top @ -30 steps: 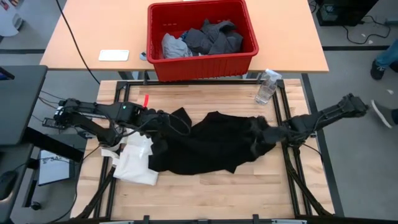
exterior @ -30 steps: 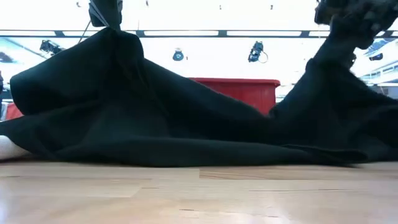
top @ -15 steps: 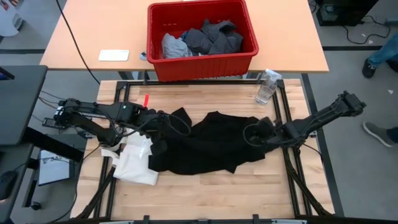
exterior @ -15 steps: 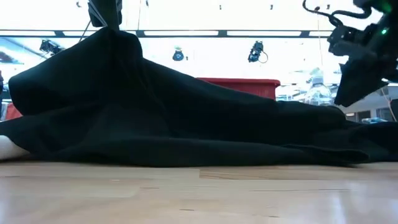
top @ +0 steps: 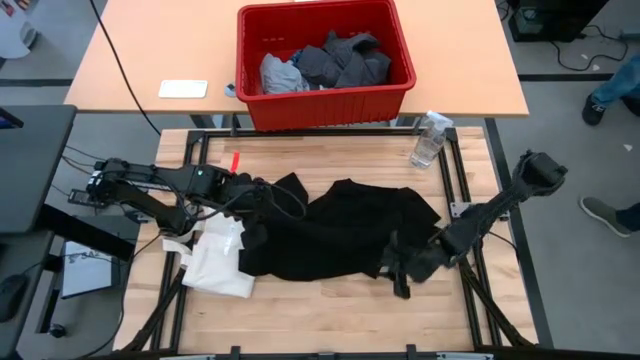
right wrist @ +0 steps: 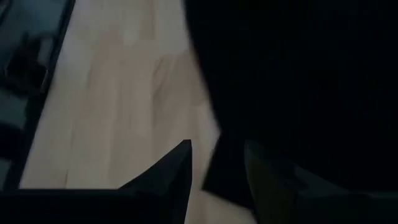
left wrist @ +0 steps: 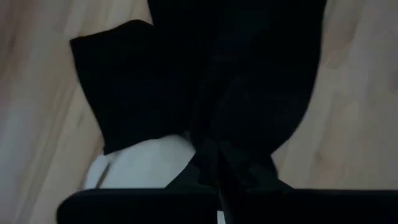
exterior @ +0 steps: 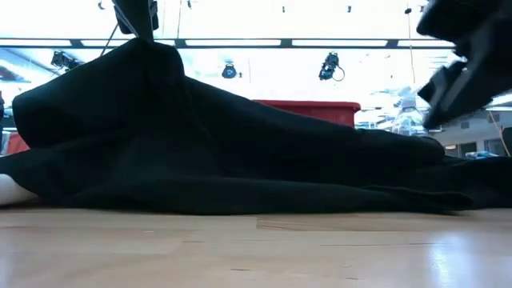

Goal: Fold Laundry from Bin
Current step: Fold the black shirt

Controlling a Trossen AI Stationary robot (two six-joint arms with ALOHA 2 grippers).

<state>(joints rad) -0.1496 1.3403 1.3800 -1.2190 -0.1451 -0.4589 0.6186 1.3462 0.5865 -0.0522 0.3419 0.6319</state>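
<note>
A black T-shirt (top: 335,235) lies spread across the wooden table, its left part drawn up into a peak (exterior: 146,46). My left gripper (top: 262,203) is shut on that peak above the table's left side. My right gripper (top: 398,272) is open and low at the shirt's near right edge. In the right wrist view its fingers (right wrist: 180,165) straddle the dark edge of the cloth over bare wood. The red bin (top: 252,100) stands on the far table and holds more laundry (top: 325,60). My left gripper pinches a bunched gather of the shirt's left part (left wrist: 219,158) from above, its fingers slanting steeply down. The cloth hangs from it like a tent, and the rest lies on the table. Whether my right gripper touches the shirt's edge (right wrist: 214,180) I cannot tell.
A cream tote bag (top: 220,258) lies partly under the shirt's left end. A clear bottle (top: 430,138) stands at the table's far right corner. A white flat object (top: 183,88) lies on the far table. Bare wood runs along the near edge.
The shirt's right part, raised at my right gripper a second ago, has dropped flat onto the table. My right gripper has swung down and toward the near edge, to the shirt's near right corner. My left gripper has kept the peak up.
</note>
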